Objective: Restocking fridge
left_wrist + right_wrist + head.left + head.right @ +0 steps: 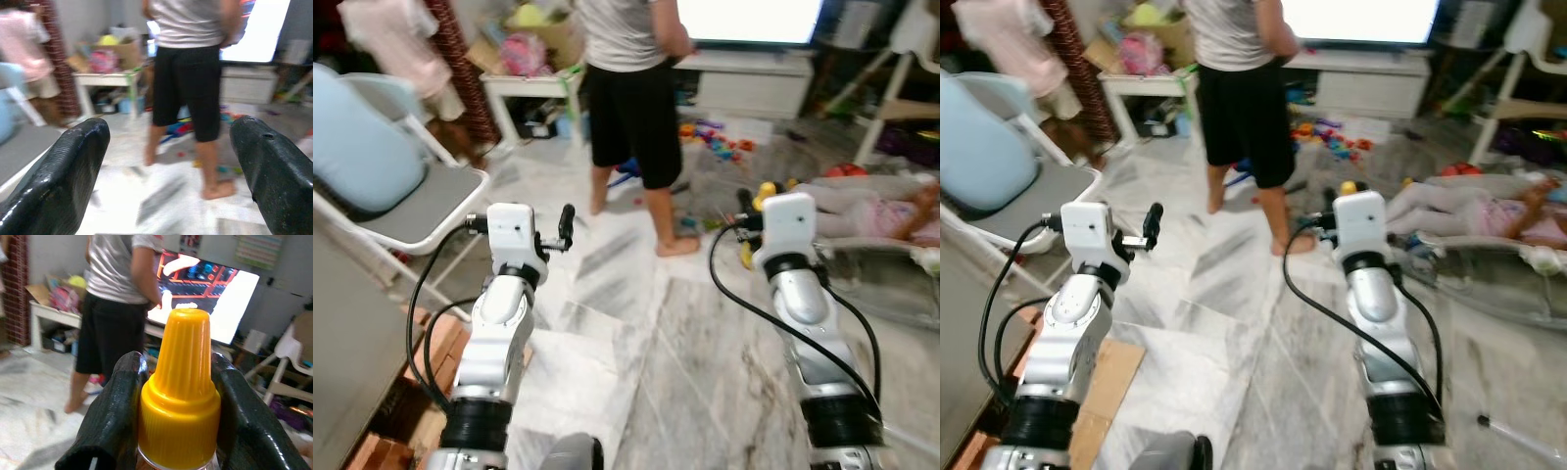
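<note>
I have both arms raised ahead of me over the marble floor (705, 352), and I take the person (631, 108) standing in black shorts as my landmark. My right gripper (178, 396) is pinching a bottle (180, 396) with a ribbed yellow cap, one black finger (115, 416) pressed to each side of the cap's collar; in the head views that yellow top (766, 192) peeks out just beyond the right wrist, short of the person's bare feet and a little to their right. My left gripper (171, 166) is spread wide and empty, its fingers (63, 171) well apart, pointing toward the person's legs from the left. Behind the person a lit TV (210, 293) stands on a low white cabinet (754, 83). To the person's left a small white table (105, 81) holds a cardboard box and bags. Toys (720, 142) are scattered on the floor just right of the person's legs. Farther right a child (876, 211) lies in a bouncer. Well to the person's left, near my left arm, is a grey folding chair (421, 211) with a pale blue cushion (357, 147). I see only part of the grey fridge from here, beside my left arm.
</note>
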Controlling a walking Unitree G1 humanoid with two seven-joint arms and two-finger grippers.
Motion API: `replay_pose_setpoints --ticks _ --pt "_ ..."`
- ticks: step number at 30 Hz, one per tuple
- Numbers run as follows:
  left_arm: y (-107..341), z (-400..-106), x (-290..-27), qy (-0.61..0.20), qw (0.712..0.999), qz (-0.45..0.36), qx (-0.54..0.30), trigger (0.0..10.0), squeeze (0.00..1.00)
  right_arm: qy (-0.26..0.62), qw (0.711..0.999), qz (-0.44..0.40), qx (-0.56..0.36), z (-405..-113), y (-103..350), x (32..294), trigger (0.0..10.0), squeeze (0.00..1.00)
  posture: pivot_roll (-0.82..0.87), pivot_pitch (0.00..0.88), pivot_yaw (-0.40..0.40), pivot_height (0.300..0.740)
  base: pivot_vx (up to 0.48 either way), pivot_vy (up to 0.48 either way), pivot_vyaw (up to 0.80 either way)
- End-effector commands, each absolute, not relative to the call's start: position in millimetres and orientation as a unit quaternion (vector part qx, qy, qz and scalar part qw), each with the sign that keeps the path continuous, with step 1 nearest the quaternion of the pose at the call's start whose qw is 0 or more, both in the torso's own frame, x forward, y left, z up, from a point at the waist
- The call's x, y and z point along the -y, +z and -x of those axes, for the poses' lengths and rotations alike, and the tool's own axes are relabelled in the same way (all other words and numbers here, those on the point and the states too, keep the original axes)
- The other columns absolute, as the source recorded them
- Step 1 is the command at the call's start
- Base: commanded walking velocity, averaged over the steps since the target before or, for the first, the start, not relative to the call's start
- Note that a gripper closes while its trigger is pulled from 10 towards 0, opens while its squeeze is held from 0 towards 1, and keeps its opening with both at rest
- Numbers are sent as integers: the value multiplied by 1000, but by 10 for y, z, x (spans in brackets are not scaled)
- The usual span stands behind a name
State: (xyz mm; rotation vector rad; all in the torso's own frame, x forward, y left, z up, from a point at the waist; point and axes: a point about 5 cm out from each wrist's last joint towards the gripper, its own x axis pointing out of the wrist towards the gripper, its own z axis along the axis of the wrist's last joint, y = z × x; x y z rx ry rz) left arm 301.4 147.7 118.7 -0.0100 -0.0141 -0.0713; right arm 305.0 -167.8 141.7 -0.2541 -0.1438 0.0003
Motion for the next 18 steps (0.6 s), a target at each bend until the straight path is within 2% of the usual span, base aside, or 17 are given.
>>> replay_pose_setpoints --ticks 1,12,18 --pt "1187 -3005 -1497 -48 999 11 -2 10000 0 12 988 121 92 -3066 1507 1612 10000 0 -22 0 49 740 0 375 800" --pt "1191 -3003 -1461 -59 998 6 -2 10000 0 21 989 111 95 -3071 1516 1557 10000 0 -21 0 51 740 0 470 750" --pt "1192 -3002 -1459 -61 998 7 -3 10000 0 20 989 108 95 -3078 1518 1563 10000 0 -20 0 52 740 0 480 0"
